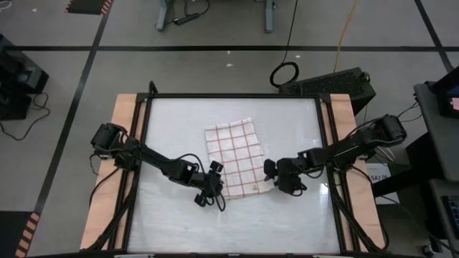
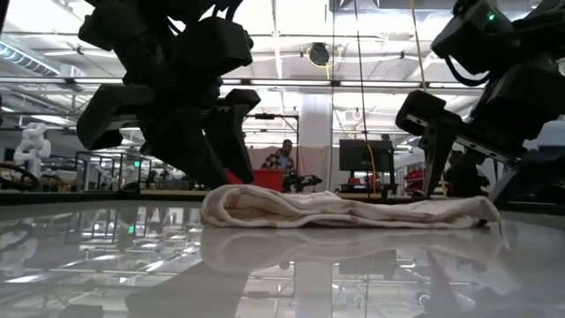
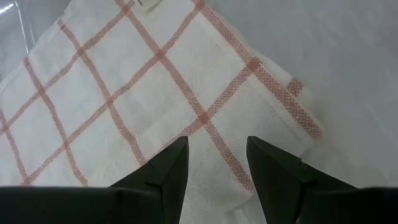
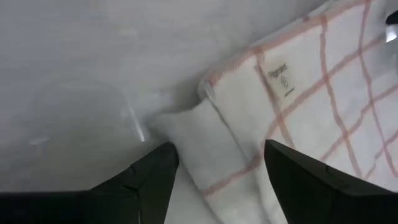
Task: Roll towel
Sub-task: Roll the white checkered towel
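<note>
Both grippers sit at the towel's (image 1: 233, 156) near edge, toward the table's (image 1: 301, 215) front edge: left gripper (image 1: 213, 178) released over the near-left corner, right gripper (image 1: 273, 174) released astride the bunched near-right corner, neither holding cloth. I'd pinch both corners level, lift only slightly, then turn the edge over evenly. The towel lies folded mid-table, far edge flat.

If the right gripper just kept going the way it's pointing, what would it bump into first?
Most likely the towel: the right gripper has its fingers open astride the towel's folded corner, which lies directly ahead, though depth is hard to judge.
</note>
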You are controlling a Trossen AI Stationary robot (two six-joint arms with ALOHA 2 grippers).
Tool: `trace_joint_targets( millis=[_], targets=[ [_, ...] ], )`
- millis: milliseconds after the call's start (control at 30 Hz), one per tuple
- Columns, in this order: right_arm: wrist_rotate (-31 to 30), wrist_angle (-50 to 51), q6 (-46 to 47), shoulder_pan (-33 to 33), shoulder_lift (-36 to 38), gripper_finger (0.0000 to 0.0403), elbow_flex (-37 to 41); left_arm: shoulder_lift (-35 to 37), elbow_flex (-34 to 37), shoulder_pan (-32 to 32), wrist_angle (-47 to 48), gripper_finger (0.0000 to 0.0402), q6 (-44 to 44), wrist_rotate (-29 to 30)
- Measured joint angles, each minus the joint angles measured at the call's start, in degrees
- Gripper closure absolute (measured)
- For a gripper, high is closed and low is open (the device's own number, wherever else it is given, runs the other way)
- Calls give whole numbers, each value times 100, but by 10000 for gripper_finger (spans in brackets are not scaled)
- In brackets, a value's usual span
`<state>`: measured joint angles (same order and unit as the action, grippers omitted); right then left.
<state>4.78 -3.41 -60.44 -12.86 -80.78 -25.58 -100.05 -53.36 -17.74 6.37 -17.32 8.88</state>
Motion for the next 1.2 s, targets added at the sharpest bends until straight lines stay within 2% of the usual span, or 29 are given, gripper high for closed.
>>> trace_joint_targets(
  millis=[367,633,900,1000,1133,1200],
  targets=[
    [209,-886,67,-15,-258,201,11,-2,0,38,-61,233,-11,120],
    [339,-1566,601,-42,-746,249,7,-2,0,165,-136,233,2,125],
    [508,-1590,1364,-31,-757,266,0,-4,0,295,-161,234,42,116],
    [590,-1671,1689,-72,-762,301,0,-4,-5,313,-210,234,46,127],
    [616,-1771,1863,-81,-774,374,-2,21,-204,302,-95,234,56,215],
    [614,-1807,2014,-79,-822,394,-2,71,-357,271,31,234,211,276]
  ],
)
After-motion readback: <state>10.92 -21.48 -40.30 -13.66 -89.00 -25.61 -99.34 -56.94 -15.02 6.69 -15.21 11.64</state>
